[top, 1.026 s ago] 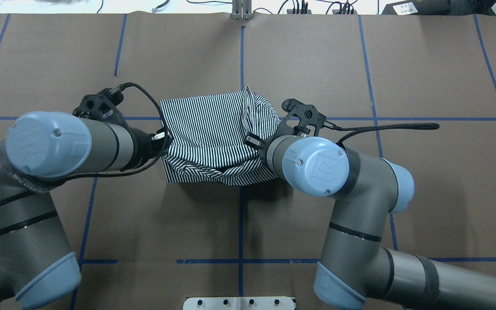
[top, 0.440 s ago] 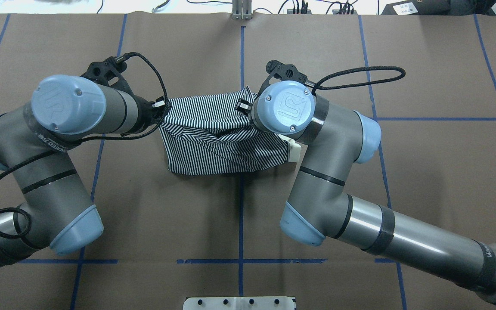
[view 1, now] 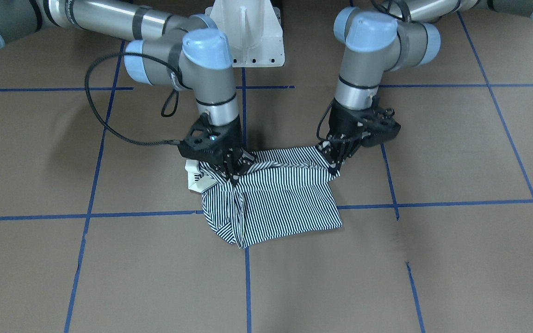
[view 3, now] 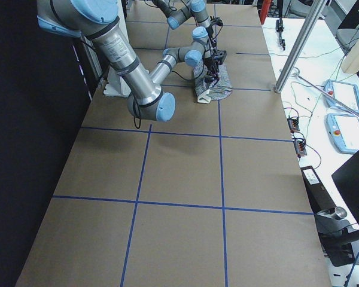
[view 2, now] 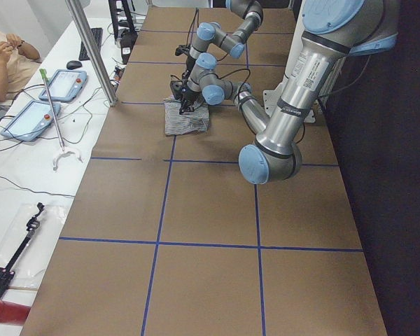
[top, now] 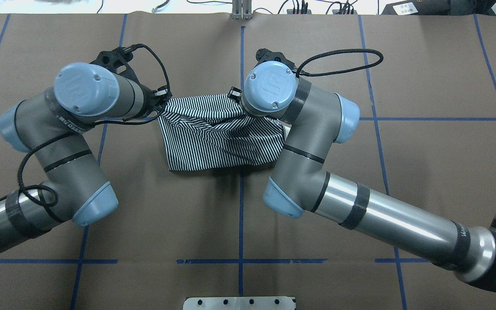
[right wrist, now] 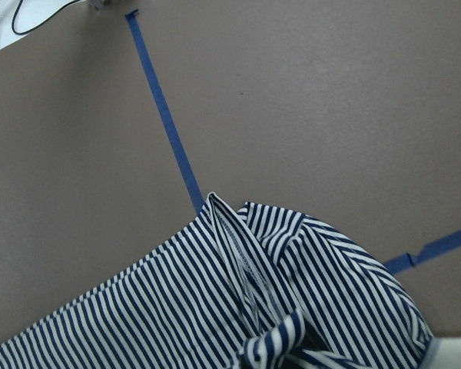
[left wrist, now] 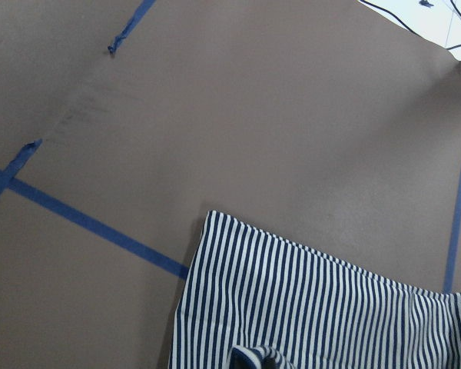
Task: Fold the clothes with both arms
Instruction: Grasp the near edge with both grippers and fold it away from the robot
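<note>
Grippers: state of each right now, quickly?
Left gripper: closed, pinching one raised corner of the striped polo shirt.
Right gripper: closed, pinching the same shirt's other raised corner.

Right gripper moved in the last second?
Yes. Overhead, the right gripper crossed the horizontal blue tape line from near side to far side, away from the robot.

A navy-and-white striped shirt (view 2: 187, 120) is seen crumpled on the far half of the brown paper-covered table (view 2: 210, 245), nearer the long edge away from the robot. The large grey near left arm (view 2: 294, 91) and the small far right arm (view 2: 208, 32) are bent down over it.
</note>
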Motion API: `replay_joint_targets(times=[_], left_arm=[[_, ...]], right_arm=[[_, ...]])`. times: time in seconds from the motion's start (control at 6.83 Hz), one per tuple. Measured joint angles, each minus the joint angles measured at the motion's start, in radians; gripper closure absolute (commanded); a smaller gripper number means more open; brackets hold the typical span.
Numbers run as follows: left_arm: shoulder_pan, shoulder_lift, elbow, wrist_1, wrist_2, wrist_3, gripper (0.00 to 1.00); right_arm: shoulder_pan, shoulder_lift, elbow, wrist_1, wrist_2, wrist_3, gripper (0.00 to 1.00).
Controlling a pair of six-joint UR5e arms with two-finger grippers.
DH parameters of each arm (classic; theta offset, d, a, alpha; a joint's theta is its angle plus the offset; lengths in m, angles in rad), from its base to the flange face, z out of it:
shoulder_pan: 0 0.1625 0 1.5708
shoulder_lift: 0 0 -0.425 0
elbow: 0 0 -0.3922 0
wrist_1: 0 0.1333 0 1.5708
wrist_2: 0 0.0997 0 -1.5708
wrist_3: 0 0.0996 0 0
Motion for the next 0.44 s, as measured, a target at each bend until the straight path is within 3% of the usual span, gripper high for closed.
replay_joint_targets(times=[0.15, 0.29, 0.44], left_arm=[[-0.019, -0.041, 0.119, -0.033, 0.018, 0.085, 0.51], [-0.051, -0.079, 0.226, -0.082, 0.048, 0.18, 0.01], [-0.086, -0.086, 0.281, -0.15, 0.063, 0.257, 0.0]], right_arm=[[0.032, 0.05, -0.126, 0.069, 0.038, -0.056, 0.01], [0.077, 0.105, -0.258, 0.14, 0.091, -0.14, 0.0], [0.116, 0.149, -0.346, 0.179, 0.139, -0.234, 0.0]])
